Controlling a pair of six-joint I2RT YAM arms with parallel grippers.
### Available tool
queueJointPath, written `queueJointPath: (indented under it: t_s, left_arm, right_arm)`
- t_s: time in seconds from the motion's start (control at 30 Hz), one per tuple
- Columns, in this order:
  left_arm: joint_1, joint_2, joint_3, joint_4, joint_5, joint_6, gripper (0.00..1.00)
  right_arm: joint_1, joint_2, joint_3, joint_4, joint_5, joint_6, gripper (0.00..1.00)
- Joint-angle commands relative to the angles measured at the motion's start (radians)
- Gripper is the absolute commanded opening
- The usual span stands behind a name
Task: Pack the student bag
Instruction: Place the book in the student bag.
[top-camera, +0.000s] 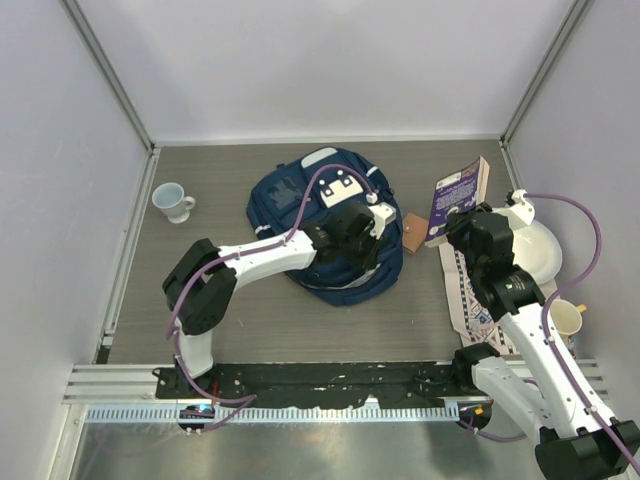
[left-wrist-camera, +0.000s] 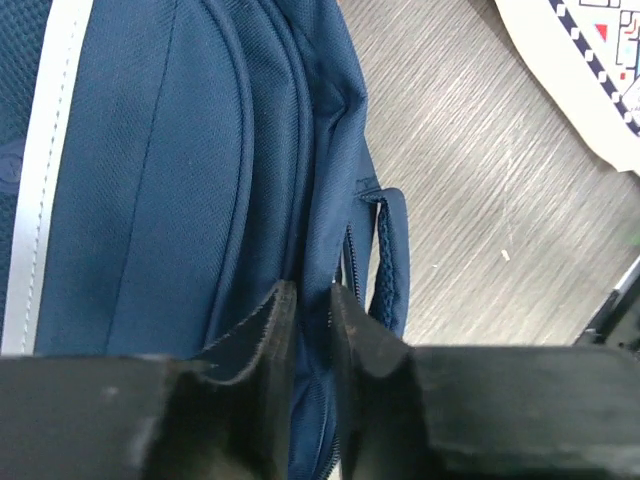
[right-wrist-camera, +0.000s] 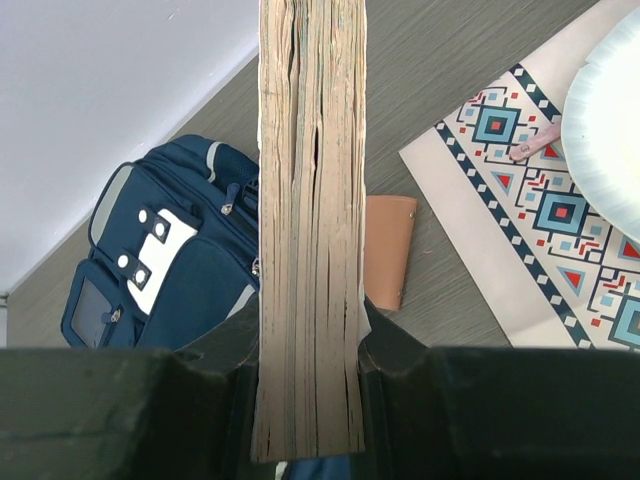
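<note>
Left fingers (left-wrist-camera: 262, 345) fill the near edge of the left wrist view, drawn almost together on a fold of the bag (top-camera: 285, 195) beside its zip. I judge this a pinch on the fabric. Right fingers (right-wrist-camera: 390, 350) clamp the book (right-wrist-camera: 310, 200) upright, page edges toward the camera, held above the far end of the mat (top-camera: 462, 300).

By my judgement the task is at an early stage. Nothing shows inside the bag, the zip mouth looks only slightly parted, and the book is off the bench (top-camera: 300, 335) but not yet in. What remains is to lift that edge to widen the mouth, carry the book across and slide it in. I cannot tell whether anything else is meant to go in.

The bag lies flat at mid-bench, with the left arm stretched across its near right part. On the right side are the mat, the plate (top-camera: 540, 255) on it and the cup (top-camera: 565, 318) by the near edge, so that side is crowded. The pouch (top-camera: 415, 232) sits just beside the bag, between it and the mat. The mug (top-camera: 172, 200) stands well apart at the left.

Walls close three sides, and the book hangs near the right one. Bare bench lies in front of the bag and between bag and mug. The book's way in passes over the pouch and ends at the left wrist, so the arms would come close there.
</note>
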Motion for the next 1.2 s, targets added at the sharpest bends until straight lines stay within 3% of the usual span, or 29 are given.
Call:
queueJointPath:
  t_s: [0.0,0.1,0.2,0.33,0.53,0.7,0.93,1.17]
  left_arm:
    - [0.001,0.003,0.037,-0.022,-0.044,0.008,0.15]
    - [0.001,-0.018,0.022,-0.006,-0.056,0.003,0.00]
    - [0.002,-0.047,0.012,-0.005,-0.104,-0.006,0.00]
    - [0.034,-0.161,-0.018,-0.031,-0.298,-0.032,0.00]
    - [0.175,-0.313,-0.035,-0.035,-0.312,-0.115,0.00]
    - [0.191,-0.317,0.107,-0.082,-0.291,-0.115,0.00]
    - [0.189,-0.314,0.181,-0.082,-0.202,-0.141,0.00]
    - [0.153,-0.327,0.198,-0.081,-0.202,-0.142,0.00]
  right_arm:
    - [-0.009,-0.019,0.026,0.088,0.001,-0.007,0.01]
    - [-0.009,-0.024,0.023,0.080,-0.001,-0.007,0.01]
    - [-0.012,-0.030,0.026,0.059,-0.010,-0.010,0.01]
    - [-0.014,-0.045,0.026,0.013,-0.036,-0.006,0.01]
    - [-0.015,-0.085,0.029,-0.044,-0.143,0.032,0.01]
    - [-0.015,-0.100,0.005,-0.072,-0.315,0.078,0.01]
    - [-0.015,-0.128,-0.127,0.112,-0.673,0.248,0.01]
    - [-0.015,-0.049,-0.207,0.364,-0.892,0.382,0.01]
